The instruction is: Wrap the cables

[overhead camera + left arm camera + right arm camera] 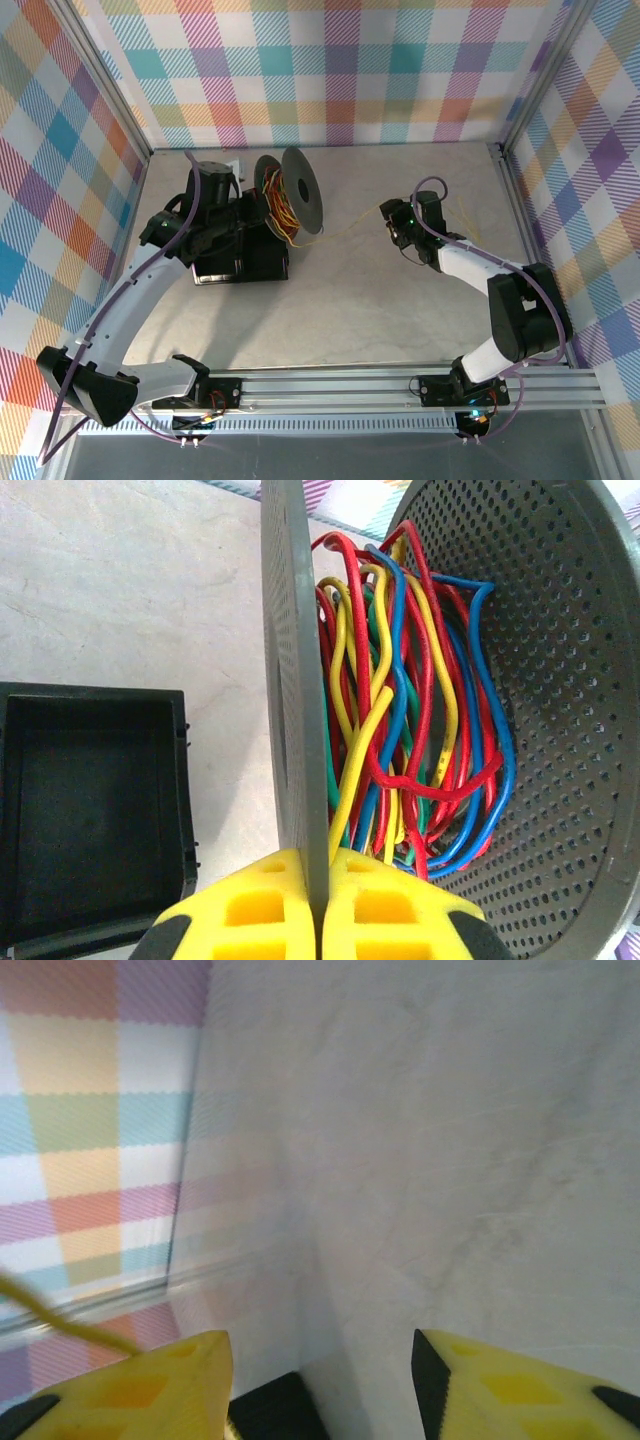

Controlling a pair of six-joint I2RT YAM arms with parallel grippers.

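A grey perforated spool (300,190) is held up on edge above the table, with red, yellow, blue and green cables (400,680) loosely coiled between its two discs. My left gripper (318,900) is shut on the rim of the near disc (295,680); from above it (262,205) sits at the spool's left side. One thin yellow cable (350,228) runs from the spool across the table to my right gripper (392,222). In the right wrist view that gripper (320,1380) is open with bare table between its fingers, and the yellow cable (60,1320) passes outside its left finger (150,1385).
A black open box (240,262) sits under the left arm beside the spool, its dark inside (90,810) visible from the left wrist. Plaid walls enclose the table on three sides, and an aluminium rail (400,385) runs along the near edge.
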